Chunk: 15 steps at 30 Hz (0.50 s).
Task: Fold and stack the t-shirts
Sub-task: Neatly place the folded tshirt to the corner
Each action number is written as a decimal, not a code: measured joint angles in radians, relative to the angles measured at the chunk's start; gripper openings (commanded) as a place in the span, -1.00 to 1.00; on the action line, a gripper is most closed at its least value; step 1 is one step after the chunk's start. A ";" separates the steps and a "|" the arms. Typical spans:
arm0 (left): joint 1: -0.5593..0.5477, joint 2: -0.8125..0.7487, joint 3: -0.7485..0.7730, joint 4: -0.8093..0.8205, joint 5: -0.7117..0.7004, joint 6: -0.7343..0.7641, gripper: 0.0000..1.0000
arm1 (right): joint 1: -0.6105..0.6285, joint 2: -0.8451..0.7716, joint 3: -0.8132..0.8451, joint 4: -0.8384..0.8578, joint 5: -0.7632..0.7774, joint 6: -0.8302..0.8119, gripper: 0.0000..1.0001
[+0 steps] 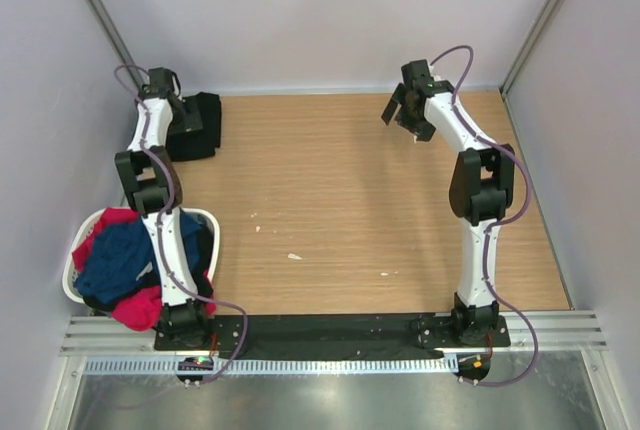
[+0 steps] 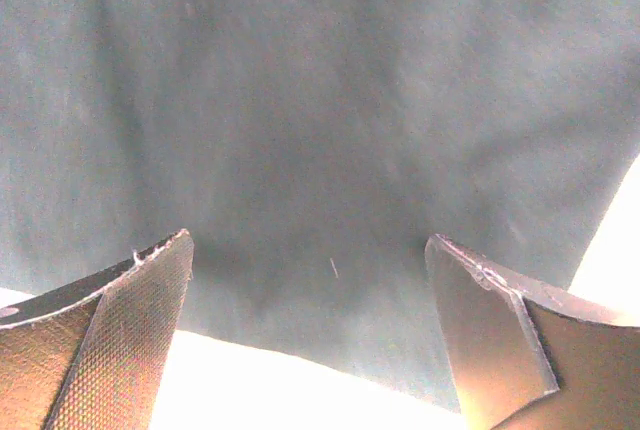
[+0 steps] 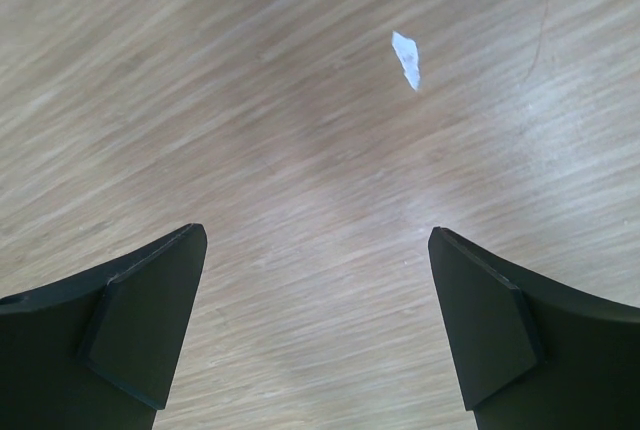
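A folded black t-shirt lies at the far left of the wooden table. My left gripper hovers just above its near part, jaws open and empty; the left wrist view shows dark cloth filling the frame between the spread fingers. A navy blue t-shirt and a red-pink t-shirt lie heaped in the white laundry basket at the near left. My right gripper is open and empty above bare wood at the far right, as seen in the right wrist view.
Small white scraps lie on the table mid-front; one shows in the right wrist view. Grey walls enclose the table on three sides. A black strip runs along the near edge between the arm bases.
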 measured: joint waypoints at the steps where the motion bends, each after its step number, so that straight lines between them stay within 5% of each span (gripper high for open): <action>1: -0.003 -0.037 -0.042 0.001 0.008 -0.008 1.00 | 0.000 -0.005 -0.003 0.016 -0.003 -0.009 0.99; 15: -0.035 -0.583 -0.528 0.194 0.062 -0.174 1.00 | 0.000 -0.238 -0.103 0.180 -0.090 -0.166 0.99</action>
